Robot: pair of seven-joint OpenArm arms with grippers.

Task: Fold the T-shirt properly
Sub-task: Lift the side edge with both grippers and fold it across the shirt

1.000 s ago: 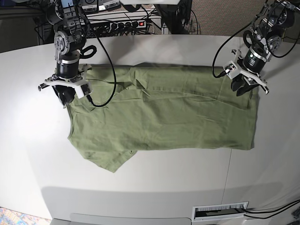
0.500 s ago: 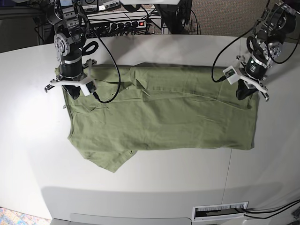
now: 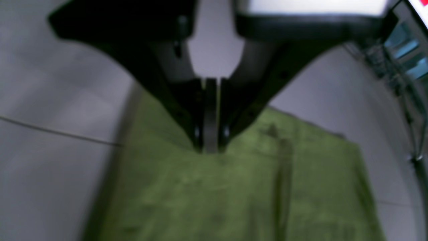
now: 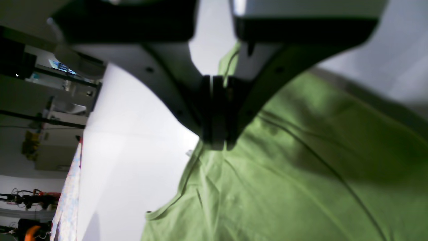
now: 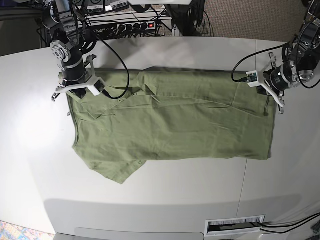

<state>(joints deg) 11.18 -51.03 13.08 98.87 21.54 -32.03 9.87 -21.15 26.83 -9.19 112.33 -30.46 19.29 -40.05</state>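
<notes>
Jaws that stood apart 1 second ago are now shut but empty above the T-shirt (image 5: pixel 170 120) on my left gripper (image 3: pixel 210 147) and right gripper (image 4: pixel 215 144), so I judge the fold cannot start yet.

The left wrist view is blurred, and the T-shirt (image 3: pixel 234 187) runs off its lower edge.

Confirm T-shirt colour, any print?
Plain sage-green T-shirt, no print visible on the side facing up. Base view shows it best.
</notes>
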